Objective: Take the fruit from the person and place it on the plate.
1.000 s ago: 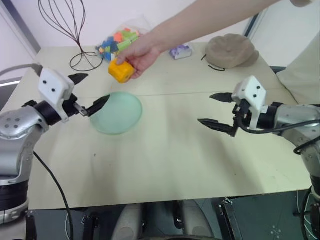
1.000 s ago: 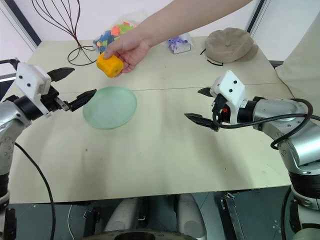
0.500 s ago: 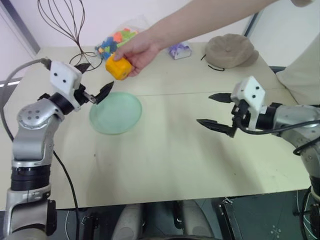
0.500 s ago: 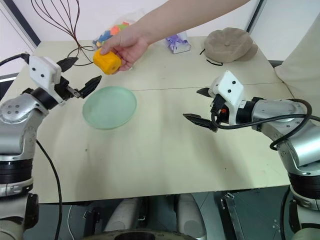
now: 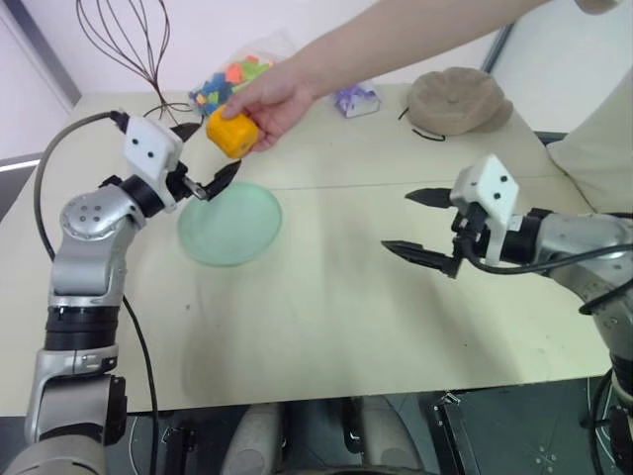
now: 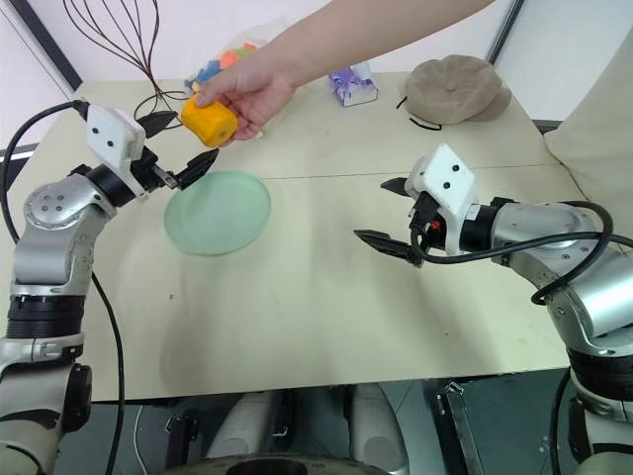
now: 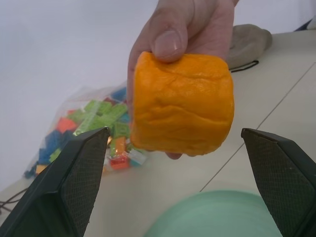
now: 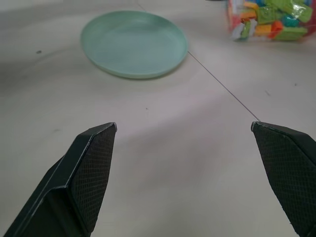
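A person's hand (image 5: 275, 99) reaches in from the back right and holds the orange-yellow fruit (image 5: 233, 134) above the table. My left gripper (image 5: 205, 159) is open just left of the fruit, its tips a short way from it. In the left wrist view the fruit (image 7: 181, 103) sits ahead between the two spread fingers, apart from both. The pale green plate (image 5: 229, 223) lies flat on the table below the fruit and my left gripper. My right gripper (image 5: 418, 226) hovers open over the table's right half with nothing in it.
A bag of coloured bricks (image 5: 227, 81) and a wire stand (image 5: 148, 59) are at the back left. A small wrapped packet (image 5: 356, 100) and a tan hat (image 5: 457, 100) lie at the back right. A seam (image 5: 396, 184) runs across the tabletop.
My left gripper has moved forward and to the right, from beside the plate to close beside the fruit. The hand with the fruit and my right arm have hardly moved.
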Robot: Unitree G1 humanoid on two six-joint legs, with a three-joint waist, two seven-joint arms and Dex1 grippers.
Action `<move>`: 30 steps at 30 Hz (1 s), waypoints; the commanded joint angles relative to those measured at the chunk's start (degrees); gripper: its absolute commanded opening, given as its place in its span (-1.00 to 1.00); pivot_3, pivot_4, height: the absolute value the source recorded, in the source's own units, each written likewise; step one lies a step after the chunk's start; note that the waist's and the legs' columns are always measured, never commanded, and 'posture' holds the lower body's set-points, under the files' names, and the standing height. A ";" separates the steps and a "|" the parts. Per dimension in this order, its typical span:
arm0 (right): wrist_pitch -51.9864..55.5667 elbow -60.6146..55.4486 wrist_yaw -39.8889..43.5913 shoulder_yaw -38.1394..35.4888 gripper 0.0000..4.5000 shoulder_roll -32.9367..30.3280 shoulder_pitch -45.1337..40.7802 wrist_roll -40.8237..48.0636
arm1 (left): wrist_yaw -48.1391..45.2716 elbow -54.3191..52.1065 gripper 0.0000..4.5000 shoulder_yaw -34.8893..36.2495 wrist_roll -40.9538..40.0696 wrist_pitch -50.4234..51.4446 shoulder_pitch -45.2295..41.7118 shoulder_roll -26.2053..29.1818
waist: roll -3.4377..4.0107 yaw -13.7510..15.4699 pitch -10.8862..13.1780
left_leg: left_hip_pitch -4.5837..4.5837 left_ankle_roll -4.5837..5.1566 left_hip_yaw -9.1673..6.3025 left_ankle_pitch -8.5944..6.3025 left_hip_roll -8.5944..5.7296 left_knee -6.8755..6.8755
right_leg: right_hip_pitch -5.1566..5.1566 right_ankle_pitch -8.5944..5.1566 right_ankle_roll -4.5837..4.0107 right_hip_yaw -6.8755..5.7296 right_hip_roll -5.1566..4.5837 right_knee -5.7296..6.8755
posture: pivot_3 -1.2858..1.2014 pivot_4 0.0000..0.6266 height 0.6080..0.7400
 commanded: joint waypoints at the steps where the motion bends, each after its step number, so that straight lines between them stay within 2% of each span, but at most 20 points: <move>1: 0.64 -2.93 -1.47 -2.10 0.99 1.90 -0.52 3.00 | -0.71 0.56 1.00 -0.04 0.56 -2.41 -1.95 -0.06 | 0.00 -0.08 0.00 | 0.00 0.00 0.00 0.00 0.00 0.00 | 0.00 0.00 0.00 0.00 0.00 0.00 | 0.03 -0.52 1.00; 9: 1.06 -4.91 -6.21 -3.51 0.99 7.57 -1.18 8.30 | -1.55 3.58 1.00 -0.90 1.53 -4.41 -3.79 -1.02 | -0.02 -0.02 -0.01 | 0.00 0.00 -0.01 0.00 -0.01 0.00 | 0.00 0.02 0.02 0.00 -0.02 0.01 | 0.03 -0.52 1.00; 20: -0.52 -6.18 -8.91 -2.68 0.99 9.78 -0.96 8.23 | -1.96 6.75 1.00 -1.35 2.07 -6.43 -5.61 -1.54 | -0.02 -0.06 -0.02 | 0.00 0.00 -0.01 0.00 -0.02 0.01 | 0.01 0.04 0.04 0.00 0.00 0.02 | 0.03 -0.52 1.00; 23: -0.62 -6.16 -9.03 -2.50 1.00 9.70 -0.94 7.93 | -2.04 6.96 0.62 -1.33 2.14 -6.47 -5.81 -1.79 | -0.02 -0.07 -0.01 | 0.00 0.00 -0.01 0.00 -0.02 0.01 | 0.00 0.04 0.04 0.00 0.00 0.02 | 0.03 -0.52 1.00; 24: -0.63 -6.20 -9.09 -2.47 1.00 9.68 -0.93 7.93 | -2.08 6.91 0.41 -1.32 2.12 -6.37 -5.80 -1.83 | -0.02 -0.07 -0.01 | 0.00 0.00 -0.01 0.00 -0.01 0.01 | 0.00 0.04 0.04 0.00 0.00 0.02 | 0.03 -0.52 1.00; 30: -0.70 -6.05 -9.21 -2.17 1.00 9.39 -0.94 7.62 | -2.40 7.11 0.41 -1.31 2.27 -6.35 -5.83 -1.75 | -0.02 -0.08 -0.01 | 0.00 0.00 -0.01 0.00 -0.01 0.01 | 0.00 0.04 0.04 0.00 0.00 0.02 | 0.03 -0.52 1.00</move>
